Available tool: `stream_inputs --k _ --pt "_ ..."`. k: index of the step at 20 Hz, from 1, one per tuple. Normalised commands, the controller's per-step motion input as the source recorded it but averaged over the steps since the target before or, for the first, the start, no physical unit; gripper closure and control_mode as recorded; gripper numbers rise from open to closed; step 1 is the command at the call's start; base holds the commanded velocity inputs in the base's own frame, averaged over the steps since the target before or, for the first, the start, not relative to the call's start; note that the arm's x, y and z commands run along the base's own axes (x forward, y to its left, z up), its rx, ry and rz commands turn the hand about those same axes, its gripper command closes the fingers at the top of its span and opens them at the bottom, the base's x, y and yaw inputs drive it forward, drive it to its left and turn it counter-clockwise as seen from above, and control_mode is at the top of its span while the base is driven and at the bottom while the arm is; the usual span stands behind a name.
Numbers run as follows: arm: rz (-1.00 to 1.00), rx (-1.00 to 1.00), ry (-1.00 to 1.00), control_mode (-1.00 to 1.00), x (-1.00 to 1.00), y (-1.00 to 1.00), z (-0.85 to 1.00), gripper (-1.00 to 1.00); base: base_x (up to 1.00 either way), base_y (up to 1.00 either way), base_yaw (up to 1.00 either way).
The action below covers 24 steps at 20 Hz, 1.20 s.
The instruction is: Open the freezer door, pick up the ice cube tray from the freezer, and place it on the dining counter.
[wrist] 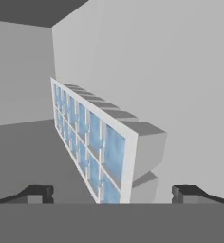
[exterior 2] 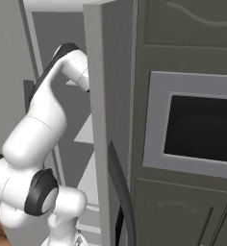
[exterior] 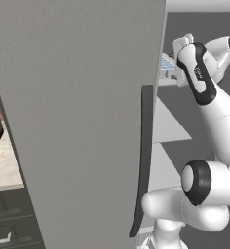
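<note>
arm reaching into freezer [exterior: 185,121], gripper [wrist: 112,193] wide

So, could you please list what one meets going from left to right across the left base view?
Beige counter → open grey freezer door → its dark handle → freezer shelves → white robot arm.

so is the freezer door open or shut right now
Open: the freezer door stands swung out, and the arm reaches past its edge to the ice cube tray inside.
</note>
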Motion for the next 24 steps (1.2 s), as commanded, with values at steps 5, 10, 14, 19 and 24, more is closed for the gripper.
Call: stream_inputs --k 5,10,14,19,24 --pt "0.0 0.0 0.03 -1.0 0.27 0.0 -0.01 -1.0 0.0 0.0 0.0" --pt "0.0 0.0 0.03 -1.0 0.16 0.0 -0.11 -1.0 0.0 0.0 0.0" --pt "0.0 0.0 0.02 -1.0 0.19 0.0 -0.18 -1.0 0.0 0.0 0.0" --pt "0.01 0.0 0.0 -1.0 0.23 0.0 -0.2 -1.0 0.0 0.0 0.0" --pt "0.01 0.0 0.0 -1.0 0.2 0.0 -0.28 -1.0 0.0 0.0 0.0"
